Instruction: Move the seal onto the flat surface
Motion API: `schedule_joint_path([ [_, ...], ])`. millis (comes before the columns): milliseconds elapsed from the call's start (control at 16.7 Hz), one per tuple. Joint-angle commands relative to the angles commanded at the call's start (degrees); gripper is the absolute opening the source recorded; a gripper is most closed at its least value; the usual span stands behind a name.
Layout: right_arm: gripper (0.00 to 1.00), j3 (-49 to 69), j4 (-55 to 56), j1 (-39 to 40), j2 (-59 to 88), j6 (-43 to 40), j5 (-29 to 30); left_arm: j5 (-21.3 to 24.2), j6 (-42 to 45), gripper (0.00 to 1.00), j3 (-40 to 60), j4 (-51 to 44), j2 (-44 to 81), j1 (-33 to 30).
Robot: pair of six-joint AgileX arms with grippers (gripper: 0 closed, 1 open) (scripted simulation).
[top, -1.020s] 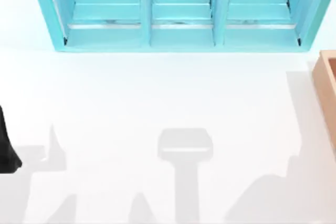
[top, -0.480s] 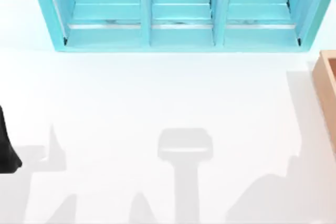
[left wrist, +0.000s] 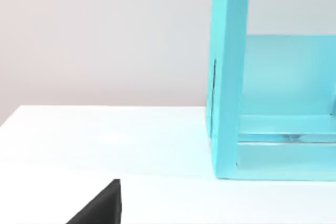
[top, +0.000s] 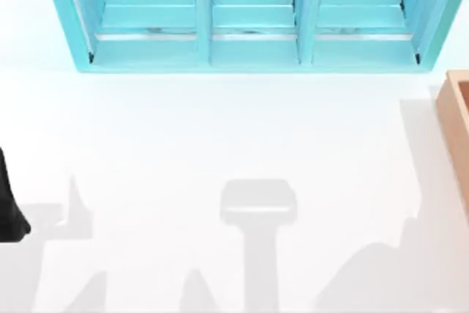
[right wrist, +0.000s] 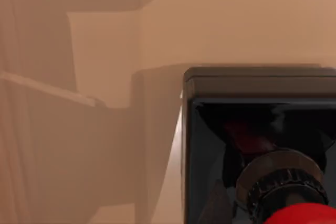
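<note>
The flat surface [top: 220, 137] is the biggest thing here, a plain white top spreading out from the foot of the turquoise shelf unit [top: 249, 16], marked by grey shadows on the side away from that unit. The shelf unit stands along the far edge of the surface in the top view, with 3 open bays side by side, split by 2 upright dividers; the left wrist view takes in its end wall [left wrist: 228, 77] standing upright on the white top, with a pale wall behind it. To the right of the shelf unit, at the top view's right edge, sits the tan wooden box [top: 456, 133], cut off by the frame. Well to the left of the shelf unit, at the top view's left edge, a dark piece of the left arm [top: 9, 207] rests low beside the surface; whether the left hand is open or closed cannot be told. The right wrist view looks at tan walls [right wrist: 105, 77], the same colour as the wooden box, and close against them is the seal [right wrist: 262, 145]: its black square block base upward in that picture, its ribbed collar and glossy red knob nearest the camera. The state of the right hand cannot be told either.
</note>
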Motion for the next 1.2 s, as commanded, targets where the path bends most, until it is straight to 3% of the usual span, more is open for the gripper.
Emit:
schedule_joint_path([
  [240,0.00,4.10,-4.20,4.02,-0.41,3.81,0.05,0.00,0.00,1.00,0.00,0.00,0.00,0.00],
  [780,0.00,26.05,-32.05,28.43,-5.14,28.33,-0.07,0.00,0.00,1.00,0.00,0.00,0.00,0.00],
  [1200,0.00,28.06,-33.97,30.54,-5.75,30.70,-0.12,0.00,0.00,1.00,0.00,0.00,0.00,0.00],
])
